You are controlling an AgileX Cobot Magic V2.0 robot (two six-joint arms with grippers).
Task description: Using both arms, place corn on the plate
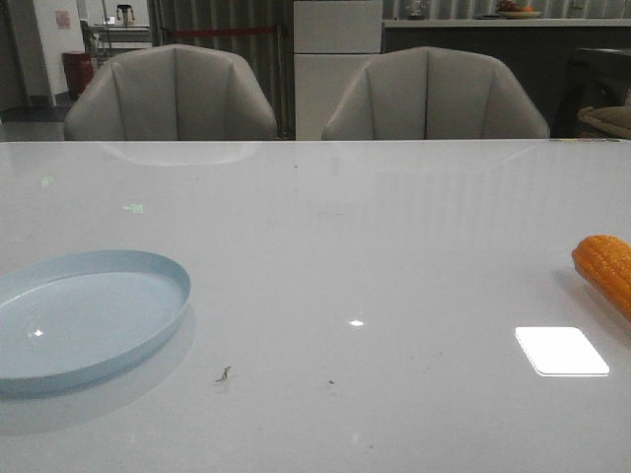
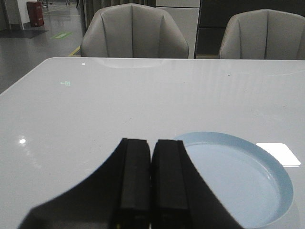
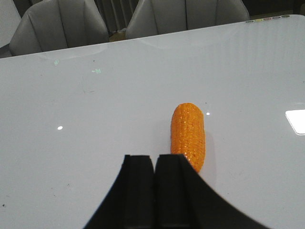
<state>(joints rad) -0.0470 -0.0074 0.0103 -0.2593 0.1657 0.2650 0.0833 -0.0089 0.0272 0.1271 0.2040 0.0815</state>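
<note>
Both grippers pinched closed and empty, corn and plate waiting far apart.

Right gripper (image 3: 153,191) hangs high and short of the corn (image 3: 188,136), which lies free on the white table (image 1: 394,246) at the far right; left gripper (image 2: 151,181) hovers high and short of the pale blue plate (image 2: 281,186) on the left. The glossy, bumpy cob looks light, stiff and prone to roll, so its thick middle seems the best hold. Only the front view shows both objects together, and neither arm.
</note>
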